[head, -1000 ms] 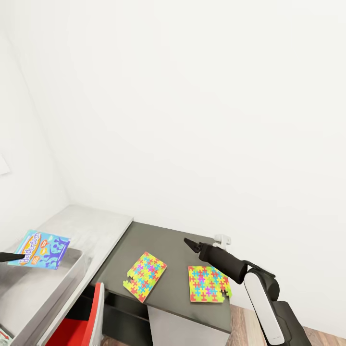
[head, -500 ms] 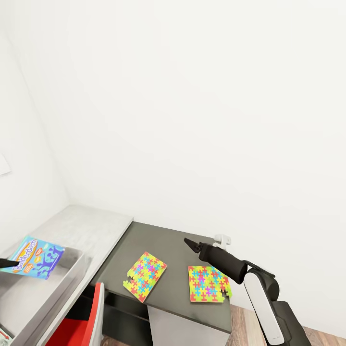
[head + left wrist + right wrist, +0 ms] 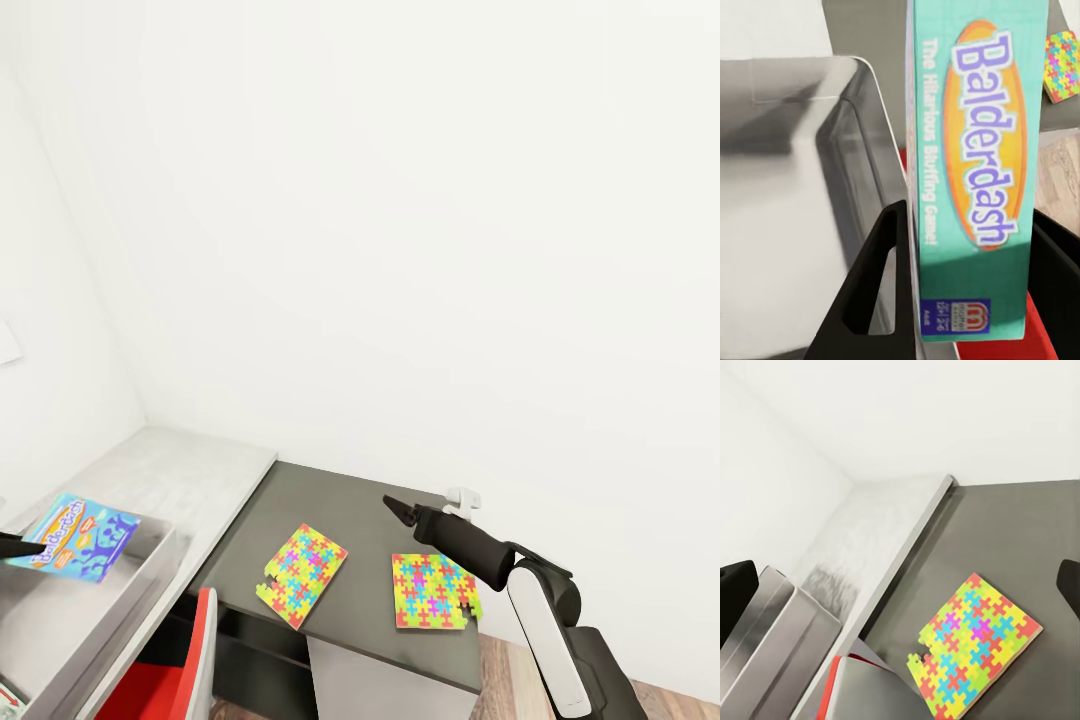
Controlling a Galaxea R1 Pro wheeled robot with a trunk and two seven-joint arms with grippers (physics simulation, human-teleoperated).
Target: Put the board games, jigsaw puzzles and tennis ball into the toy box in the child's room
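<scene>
The left gripper (image 3: 967, 292) pinches the blue game (image 3: 72, 536) over the bin (image 3: 120, 590). The right gripper (image 3: 397, 507) hangs wide open above the desk (image 3: 370, 500).

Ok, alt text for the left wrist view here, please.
The left gripper clamps a teal "Balderdash" board game on edge, beside the translucent grey toy box. A jigsaw puzzle lies on the dark table beyond.
</scene>
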